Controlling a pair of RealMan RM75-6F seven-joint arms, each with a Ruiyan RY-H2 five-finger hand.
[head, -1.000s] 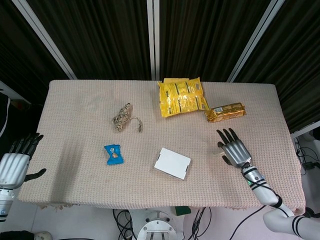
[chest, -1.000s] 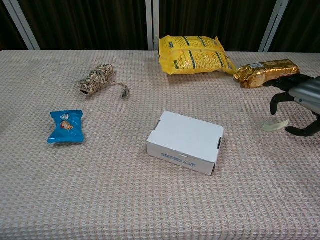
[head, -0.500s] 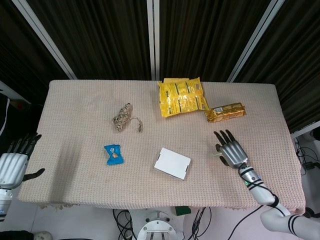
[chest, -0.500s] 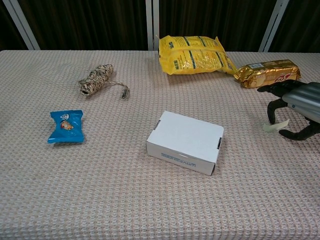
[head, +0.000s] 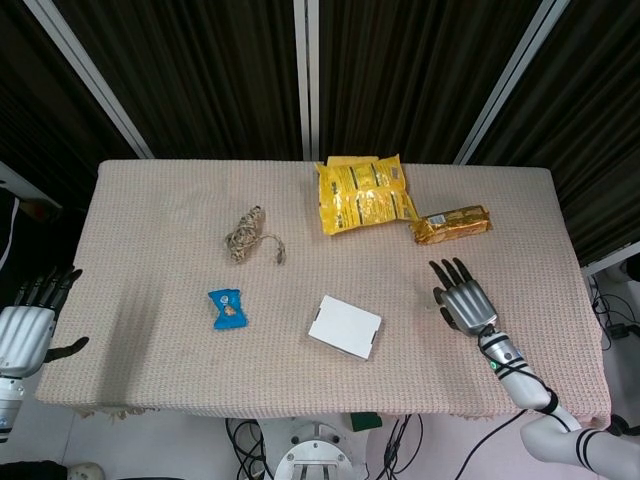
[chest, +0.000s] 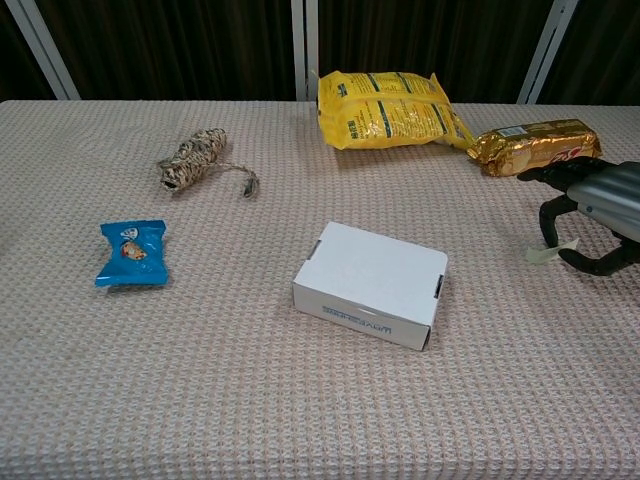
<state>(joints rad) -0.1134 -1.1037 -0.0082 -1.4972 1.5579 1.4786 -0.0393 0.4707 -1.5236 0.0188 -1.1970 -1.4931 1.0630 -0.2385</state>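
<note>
My right hand (head: 463, 300) hovers low over the right side of the table, fingers spread and arched downward (chest: 590, 215). A small pale yellow slip (chest: 552, 250) lies on the cloth under its fingertips, between the thumb and the fingers; I cannot see any pinch on it. A gold wrapped bar (head: 452, 224) lies just beyond that hand. My left hand (head: 25, 325) hangs off the table's left edge, fingers apart and holding nothing; the chest view does not show it.
A white box (chest: 372, 283) sits in the middle, with a blue snack packet (chest: 131, 252) to its left. A twine bundle (chest: 192, 160) and a yellow bag (chest: 390, 108) lie farther back. The table (head: 150, 190) has a beige woven cloth.
The right hand shifted slightly over the pale slip, first toward the near edge, then a little back. The left hand barely moved.
</note>
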